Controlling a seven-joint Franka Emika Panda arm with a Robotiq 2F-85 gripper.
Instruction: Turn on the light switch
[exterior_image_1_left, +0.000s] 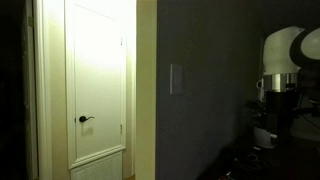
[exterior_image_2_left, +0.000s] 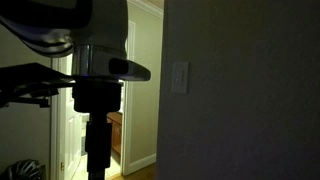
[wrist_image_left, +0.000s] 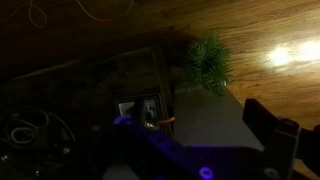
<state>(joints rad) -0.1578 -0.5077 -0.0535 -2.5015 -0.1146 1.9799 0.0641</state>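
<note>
The small flat white rectangular light switch (exterior_image_1_left: 176, 78) sat on the dark wall (exterior_image_1_left: 220, 95) near the white panelled door (exterior_image_1_left: 100, 70), apart from the pincer (exterior_image_1_left: 267, 128), which was fully open; rigid, it probably wanted a push on its face.

Quick layout rundown: the light switch (exterior_image_1_left: 176, 78) sits on the wall (exterior_image_1_left: 220, 60). The door (exterior_image_1_left: 98, 80) is off to its left, past the wall's corner and further back. The door handle (exterior_image_1_left: 86, 119) is on the door's left side, lower than the switch. My arm (exterior_image_1_left: 285, 55) is at the far right there, well apart from the switch. In an exterior view from another spot, my arm (exterior_image_2_left: 95, 60) is up front on the left, with the switch (exterior_image_2_left: 180, 76) on the wall to its right and a doorway (exterior_image_2_left: 140, 100) behind the arm. In the wrist view, a small plant (wrist_image_left: 208, 60) is on the floor (wrist_image_left: 120, 30), right next to a boxy block (wrist_image_left: 210, 120), with cables (wrist_image_left: 30, 130) off to the left.
</note>
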